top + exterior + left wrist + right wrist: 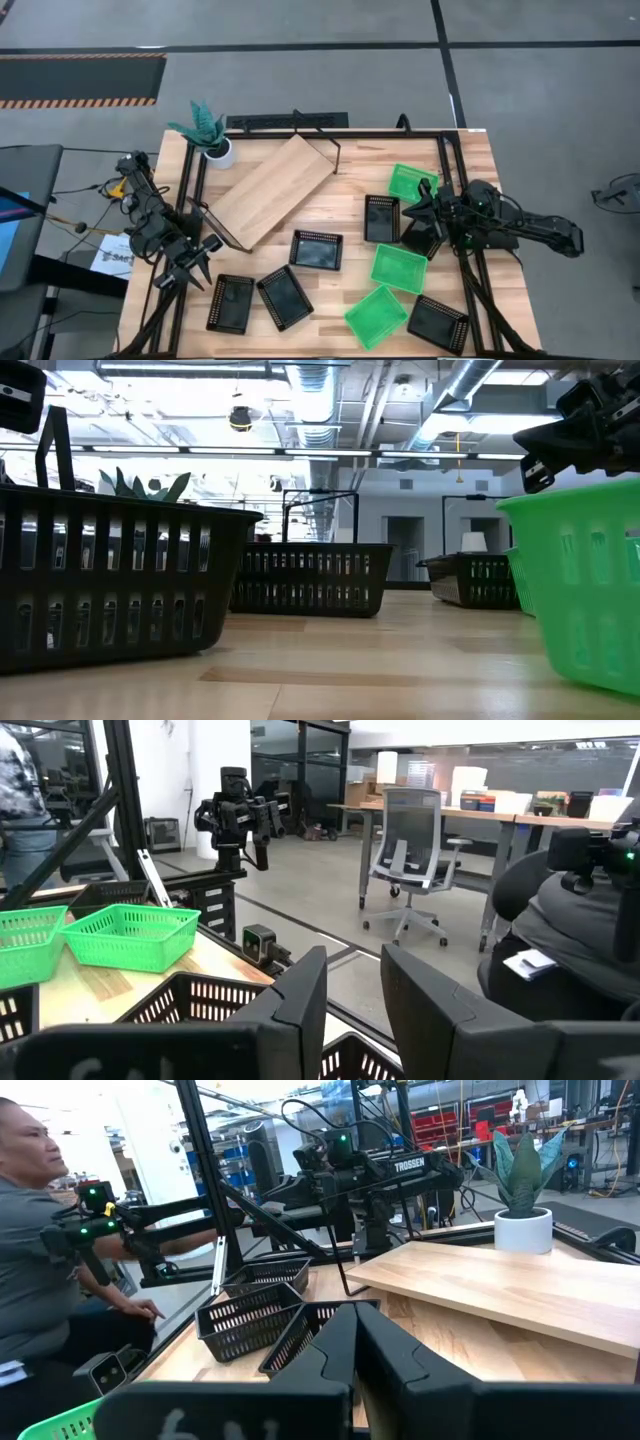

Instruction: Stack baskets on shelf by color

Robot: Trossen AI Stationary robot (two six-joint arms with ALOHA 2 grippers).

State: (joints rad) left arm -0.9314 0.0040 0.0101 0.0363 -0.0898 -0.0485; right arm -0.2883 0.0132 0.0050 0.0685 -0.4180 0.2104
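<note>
Overhead, the left end effector (192, 268) hangs at the left edge of the desk (350, 185), its fingers slightly apart with nothing between them, as the left wrist view confirms. Just beside it toward the desk's middle lie two black baskets (230, 303), and the shelf (270, 190) sits a little farther off at an angle, one corner near the potted plant (210, 135). The right end effector (425, 205) hovers over the right side of the desk, fingers pressed together and empty in its wrist view. Around it are a green basket (410, 182) on the far side, a black basket (381, 218) beside it toward the middle, and more green baskets (398, 268) on the near side. In the low view, near baskets block most of the desk, and the shelf is hard to make out behind them. A person (40, 1270) at the left arm's side is cut off by the edge of the right wrist view.
</note>
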